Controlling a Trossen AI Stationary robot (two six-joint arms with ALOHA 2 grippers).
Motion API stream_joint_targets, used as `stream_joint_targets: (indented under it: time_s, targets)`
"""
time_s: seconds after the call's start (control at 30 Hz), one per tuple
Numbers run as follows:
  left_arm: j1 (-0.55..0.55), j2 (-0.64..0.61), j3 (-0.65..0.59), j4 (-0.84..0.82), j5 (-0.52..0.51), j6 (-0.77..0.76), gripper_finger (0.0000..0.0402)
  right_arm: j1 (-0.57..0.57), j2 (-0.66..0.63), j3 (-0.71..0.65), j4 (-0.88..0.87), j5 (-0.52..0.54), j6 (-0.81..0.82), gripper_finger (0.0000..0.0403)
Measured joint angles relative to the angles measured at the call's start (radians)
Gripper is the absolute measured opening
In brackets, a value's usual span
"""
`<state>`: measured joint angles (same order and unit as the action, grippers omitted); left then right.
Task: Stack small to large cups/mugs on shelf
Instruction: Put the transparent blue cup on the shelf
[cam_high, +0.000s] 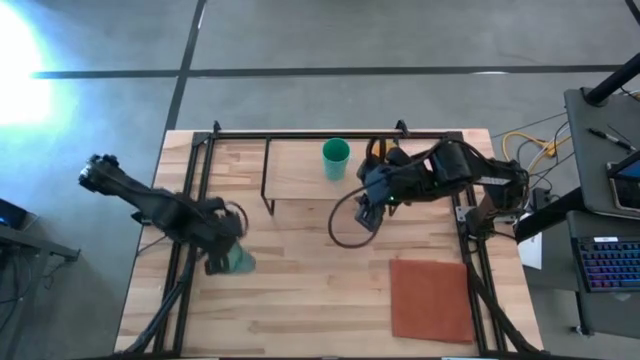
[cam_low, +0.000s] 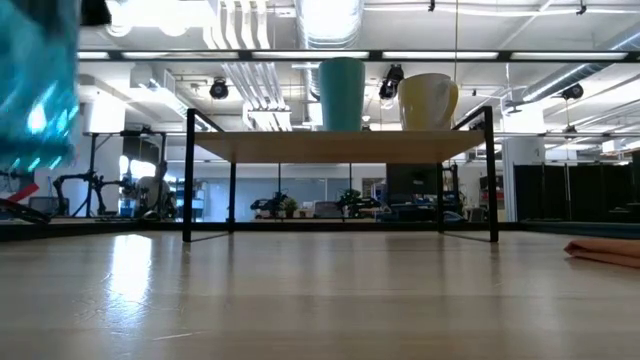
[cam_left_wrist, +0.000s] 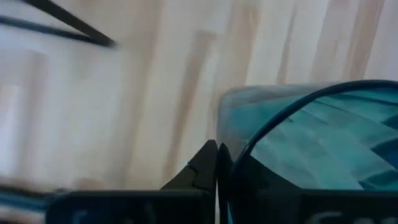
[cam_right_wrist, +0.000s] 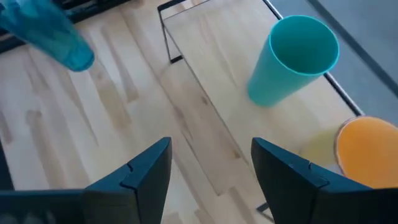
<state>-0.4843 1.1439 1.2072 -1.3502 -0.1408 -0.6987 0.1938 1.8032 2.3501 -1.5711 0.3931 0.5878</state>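
The see-through teal ribbed tumbler (cam_high: 241, 262) is in my left gripper (cam_high: 226, 250), lifted at the table's left; it also shows in the low view (cam_low: 35, 90) and the right wrist view (cam_right_wrist: 53, 34). The green cup (cam_high: 336, 158) and the orange mug (cam_right_wrist: 368, 152) stand upright side by side on the light-wood shelf (cam_high: 300, 170), the mug to the cup's right (cam_low: 428, 100). In the high view my right arm hides the mug. My right gripper (cam_right_wrist: 211, 168) is open and empty, above the shelf's near edge (cam_high: 370, 200). My left gripper holds the tumbler by its rim (cam_left_wrist: 249, 149). One finger (cam_left_wrist: 202, 171) stands outside the wall, the other seems to be inside the mouth. The tumbler is lifted clear of the table and tilted, its base (cam_right_wrist: 79, 59) away from the gripper.
A flat reddish-brown mat (cam_high: 430, 298) lies at the table's near right. Black frame rails (cam_high: 190, 200) run along the table's left and right sides. A loop of black cable (cam_high: 345, 228) hangs below my right arm. Bare wood lies between the shelf and the near edge.
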Motion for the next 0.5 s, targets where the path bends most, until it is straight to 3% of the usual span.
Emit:
stream_joint_targets:
  time_s: [0.2,0.3,0.5]
  targets:
    - [0.091,0.006,0.346,-0.160,-0.184,0.004,0.0001,0.039,-0.001,-0.028,0.001,-0.005,0.131,0.0215]
    - [0.174,0.044,0.499,-0.171,-0.252,0.088,0.0001,0.060,-0.001,-0.081,0.001,-0.009,0.196,0.0215]
    - [0.418,0.188,0.750,-0.179,-0.259,0.334,0.0000,0.086,-0.001,-0.255,0.223,0.006,0.219,0.0212]
